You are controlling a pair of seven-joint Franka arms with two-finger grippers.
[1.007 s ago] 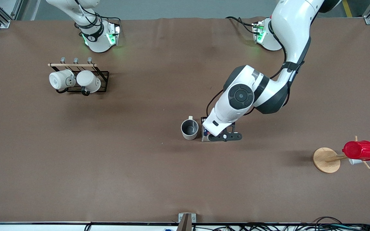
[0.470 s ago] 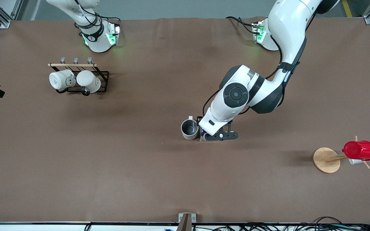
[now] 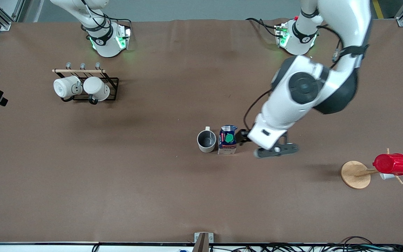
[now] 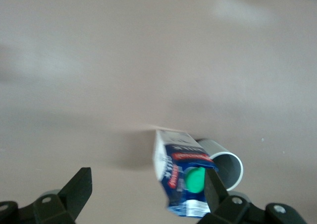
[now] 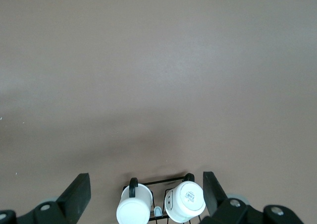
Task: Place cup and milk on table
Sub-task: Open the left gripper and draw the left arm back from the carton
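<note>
The cup [image 3: 206,141], off-white with a grey inside, stands upright on the brown table [image 3: 145,196] near its middle. The milk [image 3: 227,140], a blue and white carton with a green cap, stands upright right beside it, toward the left arm's end. Both also show in the left wrist view, the milk [image 4: 182,179] and the cup [image 4: 225,160]. My left gripper [image 3: 255,137] is open and empty, just off the milk toward the left arm's end; in its wrist view [image 4: 146,196] one finger [image 4: 213,189] overlaps the carton's edge. My right gripper [image 5: 146,199] is open and empty above the mug rack, waiting.
A black rack [image 3: 112,84] with two white mugs [image 3: 65,86] stands near the right arm's base and shows in the right wrist view [image 5: 161,204]. A red cup [image 3: 392,163] hangs on a wooden stand [image 3: 354,174] toward the left arm's end.
My left gripper was over the milk beside the cup. It has let go and moved off toward the left arm's end, leaving the carton standing in full view.
</note>
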